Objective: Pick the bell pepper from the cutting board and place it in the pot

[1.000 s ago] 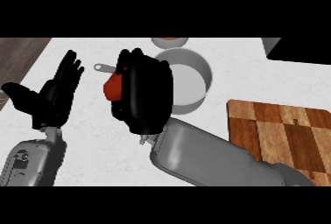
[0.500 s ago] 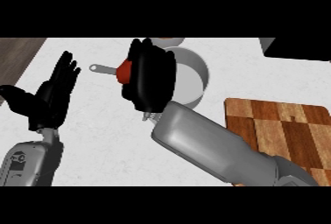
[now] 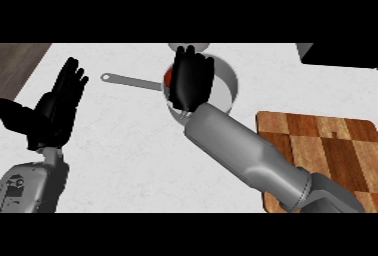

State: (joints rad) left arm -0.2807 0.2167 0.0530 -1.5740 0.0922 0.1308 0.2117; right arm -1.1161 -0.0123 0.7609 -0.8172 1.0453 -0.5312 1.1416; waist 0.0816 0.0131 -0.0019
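The right hand point(image 3: 190, 82) hung over the pot point(image 3: 227, 85), its fingers curled round the red bell pepper point(image 3: 168, 78), of which only a sliver showed at the hand's left side. The pot stood near the far edge of the white counter point(image 3: 133, 145), its long handle point(image 3: 129, 81) pointing left. The wooden cutting board point(image 3: 332, 145) lay at the counter's right edge. The left hand point(image 3: 53, 112) rested open near the left edge, fingers up.

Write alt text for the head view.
The right hand holds the red bell pepper over the pot. The cutting board lies to the right, and the open left hand rests at the left.
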